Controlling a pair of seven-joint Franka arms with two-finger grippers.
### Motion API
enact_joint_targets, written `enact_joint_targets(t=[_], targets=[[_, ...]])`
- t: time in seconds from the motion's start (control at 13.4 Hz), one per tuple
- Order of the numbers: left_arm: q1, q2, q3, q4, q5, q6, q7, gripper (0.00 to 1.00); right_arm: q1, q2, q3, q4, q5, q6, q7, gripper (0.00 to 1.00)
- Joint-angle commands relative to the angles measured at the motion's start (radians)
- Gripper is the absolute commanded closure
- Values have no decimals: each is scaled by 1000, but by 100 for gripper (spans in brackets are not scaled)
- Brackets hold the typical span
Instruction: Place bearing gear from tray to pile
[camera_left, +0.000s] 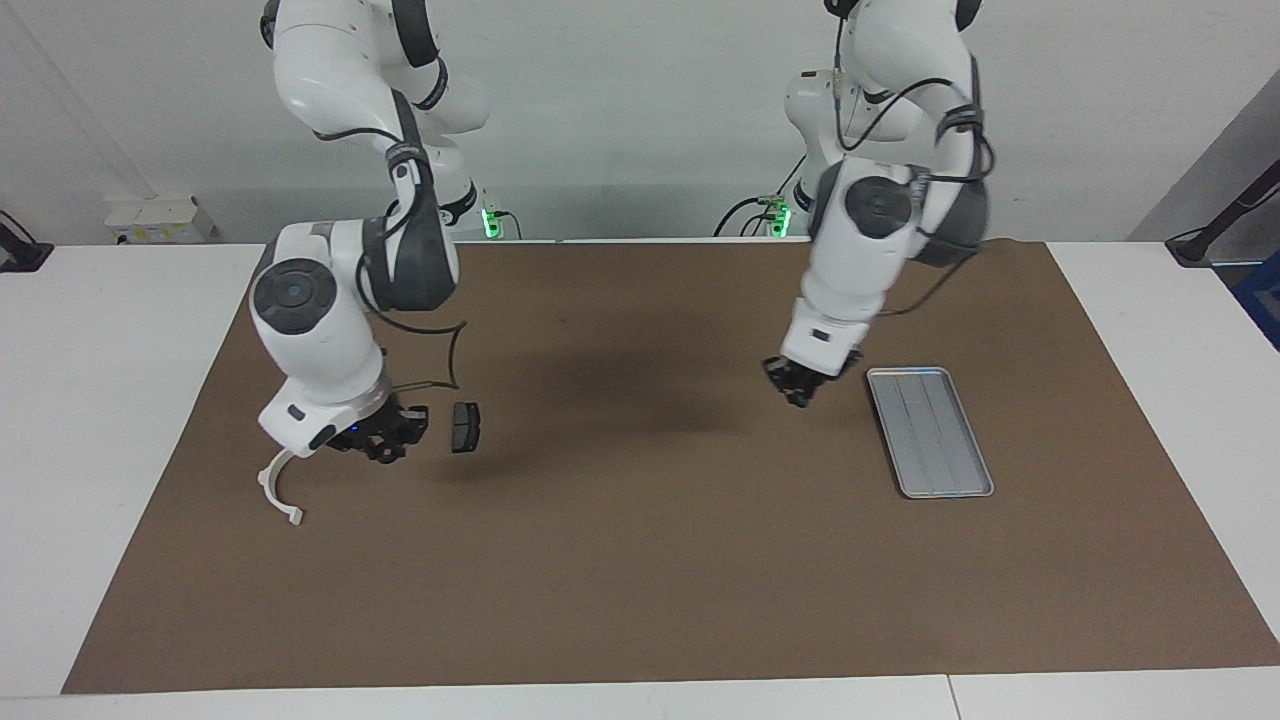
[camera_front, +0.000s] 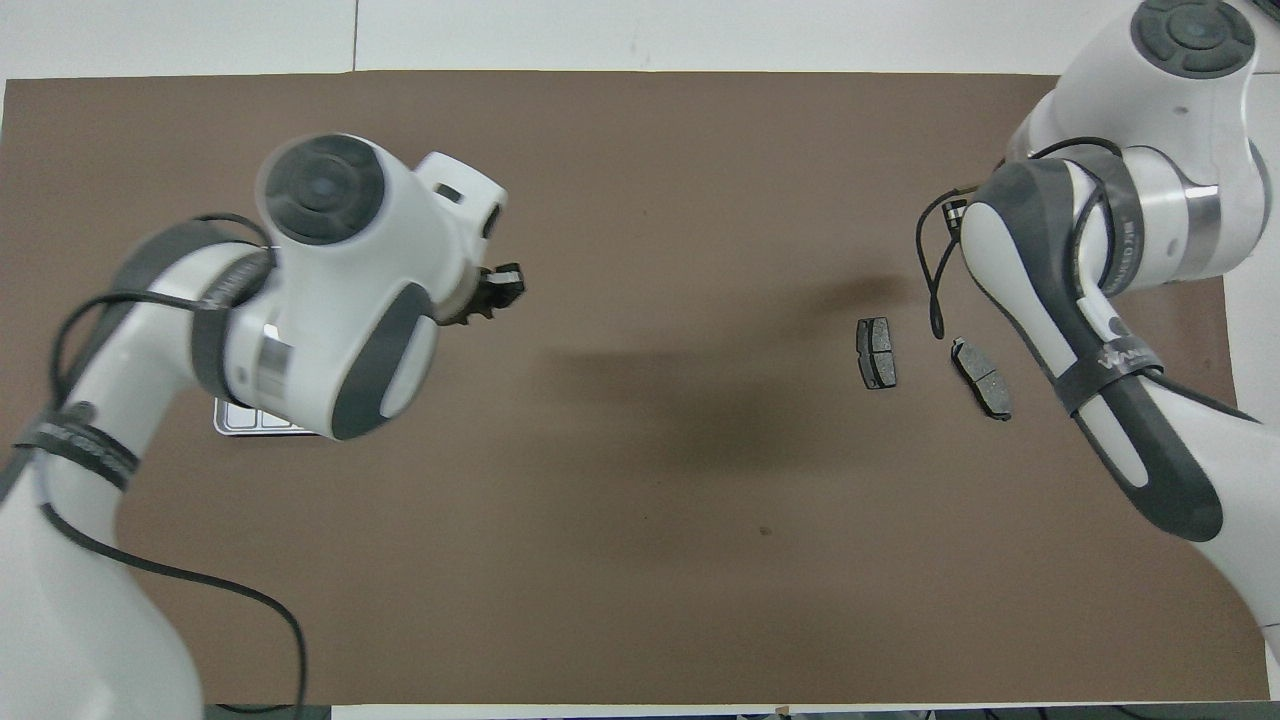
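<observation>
Hovering over the pile, my right pincer (camera_left: 385, 445) looks closed; what it grips I cannot tell. My left pincer (camera_left: 797, 388) hangs shut beside the tray (camera_left: 930, 432). Two brake pads lie alongside; the mat (camera_left: 640, 560) between is open.

arm shells: glossy white, rounded
joints: dark grey caps and bands
cables: black, looped outside the wrists
bases: green lights were lit
</observation>
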Motion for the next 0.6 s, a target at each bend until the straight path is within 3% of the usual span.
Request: enact_joint_targets(t=[0.0,0.22,0.37,0.52], targets=[[-141,93,24,11,27,78,-193,100,-71,-12,21,-108,-3,134,-96,100],[-170,167,24,-36,51,231,-253,100,-88,32,21,-122,-3,212,-99,100],[-173,164,23,-111,51,333,-267,100,-92,73,21,-120,0,266,-102,100],[-173,164,21,-134,51,353,-267,100,-92,103,21,-122,9,313,-102,100]])
